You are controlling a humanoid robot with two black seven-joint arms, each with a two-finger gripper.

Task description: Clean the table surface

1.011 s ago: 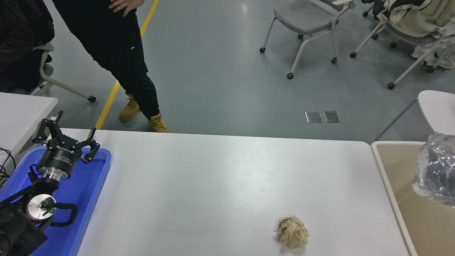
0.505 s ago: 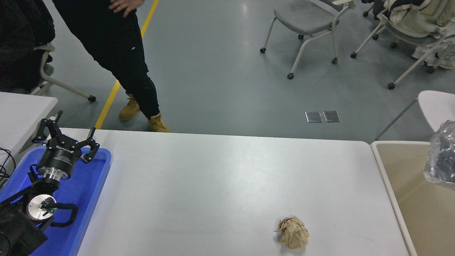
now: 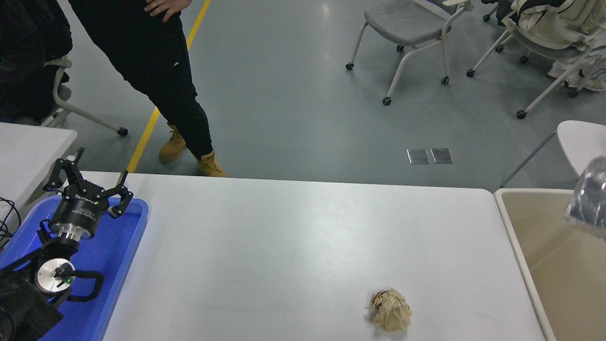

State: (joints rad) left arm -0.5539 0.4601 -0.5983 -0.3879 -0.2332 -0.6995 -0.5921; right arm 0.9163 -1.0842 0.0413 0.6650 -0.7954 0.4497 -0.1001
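The table surface (image 3: 284, 237) is a wide glossy white top. One crumpled brown paper ball (image 3: 390, 310) lies on it near the front right. My left gripper (image 3: 97, 166) is parked open at the left, above a blue tray (image 3: 118, 251), holding nothing. At the right edge, a dark shape wrapped in crinkled clear plastic (image 3: 589, 199) hangs over the beige bin (image 3: 544, 265). It seems to be something my right gripper is holding.
A smaller white table (image 3: 28, 147) stands at the far left. A person in black trousers and tan boots (image 3: 208, 163) stands beyond the table's far edge. Wheeled chairs (image 3: 407, 28) are on the grey floor behind. Another white tabletop (image 3: 582, 142) shows at the right.
The plastic-wrapped shape over the bin has moved right and slightly up, now mostly past the picture's edge. The paper ball and left arm have not moved.
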